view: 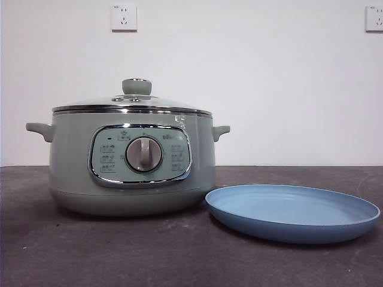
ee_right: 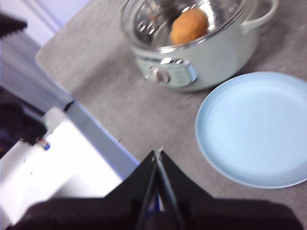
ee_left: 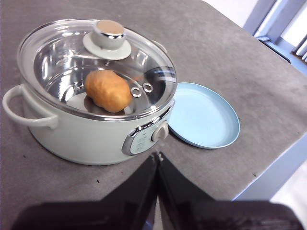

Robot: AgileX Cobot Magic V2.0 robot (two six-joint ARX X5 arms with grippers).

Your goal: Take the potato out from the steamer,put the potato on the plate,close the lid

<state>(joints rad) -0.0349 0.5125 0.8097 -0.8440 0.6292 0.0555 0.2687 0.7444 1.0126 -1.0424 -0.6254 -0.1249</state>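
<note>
The sage-green steamer (view: 131, 161) stands left of centre with its glass lid (view: 134, 101) resting shut on top. Through the glass I see the golden-brown potato (ee_left: 108, 90) lying inside the steamer (ee_left: 91, 129); it also shows as the potato (ee_right: 189, 25) in the right wrist view. The light blue plate (view: 292, 212) lies on the table right beside the pot, with nothing on it. My left gripper (ee_left: 157, 155) hovers shut, back from the pot's control panel. Shut as well, my right gripper (ee_right: 157, 152) hangs above the table's near edge, short of the plate (ee_right: 254, 129).
Dark grey table surface (view: 119, 251) runs under everything. Two wall sockets (view: 124, 18) sit on the white wall behind. The table's edge (ee_right: 100, 139) and a white machine base (ee_right: 53, 163) lie below the right gripper.
</note>
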